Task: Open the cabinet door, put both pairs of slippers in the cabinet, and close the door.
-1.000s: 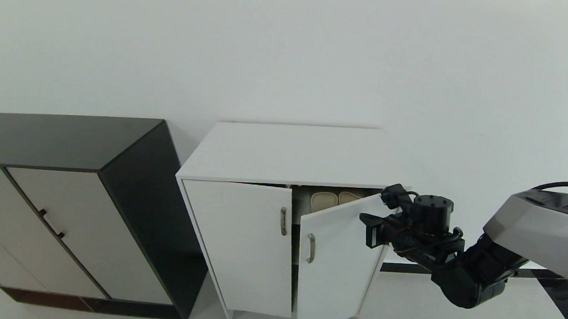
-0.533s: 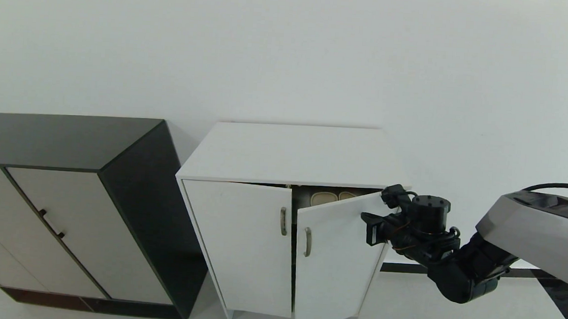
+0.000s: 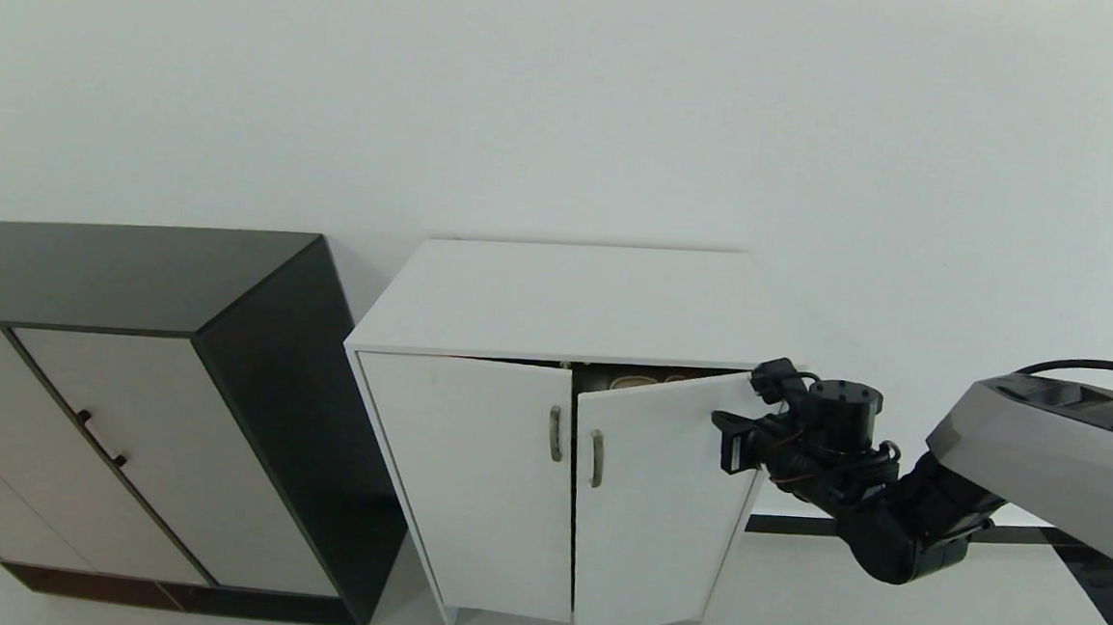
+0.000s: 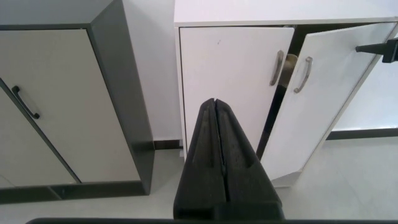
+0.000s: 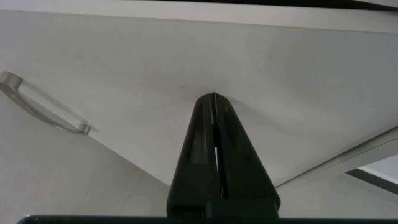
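A dark cabinet with pale doors stands at the left against the wall, cut off by the edge of the head view. Just beside it is the white cabinet. Its left door is barely open, while its right door stands a little ajar, the handle side swung slightly out from the front and a narrow dark gap running down between the two doors.

The right gripper rests against the outer face of the right door, near its top hinge-side corner. In the right wrist view its jaws are closed together with nothing between them, and the tip meets the white panel. The left gripper hangs well back from both cabinets, its jaws also pressed shut and empty.

Two metal handles sit side by side at the doors' meeting edges.

The slippers are inside the white cabinet, almost wholly hidden: a thin beige sliver peeks over the top edge of the right door (how many pairs cannot be told). A tan patch in the gap behind the handles may be part of them, but it is hard to make out.
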Robot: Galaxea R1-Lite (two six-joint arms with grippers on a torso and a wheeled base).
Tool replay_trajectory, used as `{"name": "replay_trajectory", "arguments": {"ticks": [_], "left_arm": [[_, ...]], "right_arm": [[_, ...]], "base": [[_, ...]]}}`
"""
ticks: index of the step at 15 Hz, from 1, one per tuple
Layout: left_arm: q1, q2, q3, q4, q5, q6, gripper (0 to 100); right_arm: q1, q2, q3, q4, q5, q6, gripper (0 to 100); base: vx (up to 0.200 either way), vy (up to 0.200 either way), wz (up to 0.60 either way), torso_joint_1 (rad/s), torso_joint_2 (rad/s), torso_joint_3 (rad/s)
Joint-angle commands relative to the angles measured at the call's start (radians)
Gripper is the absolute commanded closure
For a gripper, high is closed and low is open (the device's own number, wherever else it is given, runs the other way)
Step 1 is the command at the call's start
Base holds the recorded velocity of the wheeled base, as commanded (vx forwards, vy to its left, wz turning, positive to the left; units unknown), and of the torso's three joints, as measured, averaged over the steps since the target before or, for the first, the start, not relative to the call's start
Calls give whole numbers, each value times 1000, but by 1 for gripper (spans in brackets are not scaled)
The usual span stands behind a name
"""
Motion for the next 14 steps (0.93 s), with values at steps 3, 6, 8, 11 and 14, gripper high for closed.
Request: {"name": "replay_trajectory", "arguments": {"ticks": [3, 6, 8, 11, 14], "left_arm": [[0, 0, 0, 0, 0, 0, 100], [0, 0, 0, 0, -1, 0, 100], [0, 0, 0, 0, -1, 0, 100], [0, 0, 0, 0, -1, 0, 100], [0, 0, 0, 0, -1, 0, 100]], "right_arm": [[-8, 40, -37, 0, -3, 0, 100], [-16, 58, -69, 4, -3, 1, 100], [-20, 61, -72, 6, -3, 1, 100], [-28, 63, -73, 6, -3, 3, 100], [-31, 66, -78, 6, -3, 3, 100]], "base": [[0, 0, 0, 0, 0, 0], [0, 0, 0, 0, 0, 0], [0, 0, 0, 0, 0, 0], [0, 0, 0, 0, 0, 0], [0, 0, 0, 0, 0, 0]]}}
